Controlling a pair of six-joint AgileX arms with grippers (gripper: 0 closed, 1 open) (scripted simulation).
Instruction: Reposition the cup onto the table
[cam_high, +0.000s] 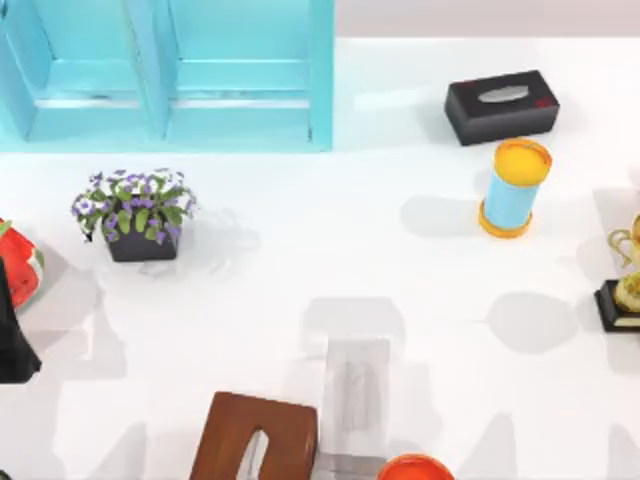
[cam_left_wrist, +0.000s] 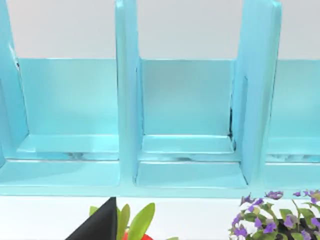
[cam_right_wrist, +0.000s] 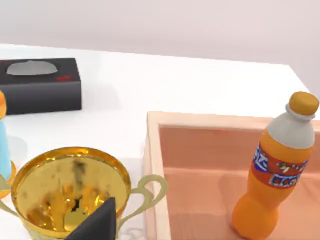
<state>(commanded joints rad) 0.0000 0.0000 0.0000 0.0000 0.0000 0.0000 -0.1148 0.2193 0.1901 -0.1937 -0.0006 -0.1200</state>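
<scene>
a brown wooden box (cam_high: 255, 437) with a slot in its lid lies at the near edge of the top view. just right of it stands a pale, see-through block (cam_high: 352, 398), and then the rim of a round orange thing (cam_high: 415, 467).

the left arm (cam_high: 12, 340) is a dark shape at the table's left edge, beside a red and green rounded object (cam_high: 20, 265). the left gripper (cam_left_wrist: 100, 225) shows as a black wedge low in its wrist view, facing the cabinet (cam_left_wrist: 190, 115) across the flower pot (cam_left_wrist: 280, 217). the right gripper (cam_right_wrist: 97, 222), another black wedge, hangs just above the bowl of a gold trophy (cam_right_wrist: 70, 192) at the table's right side. i cannot tell whether either gripper is released or clenched.

the cabinet is glossy turquoise, with upright dividers and open bays, and stands at the far left. in front of it the pot is dark and square, holding purple flowers and green leaves. further right come a matte black tissue box (cam_high: 500, 105), a light-blue cylinder (cam_high: 513, 188) with orange-yellow ends, and the shiny trophy on a black base. beside the trophy a shallow peach-coloured tray (cam_right_wrist: 155, 150) holds an upright orange soda bottle (cam_right_wrist: 272, 170).

the table (cam_high: 300, 260) is flat, plain white and marked by soft grey shadows; behind it is a pale wall. i cannot tell where the cup is.
</scene>
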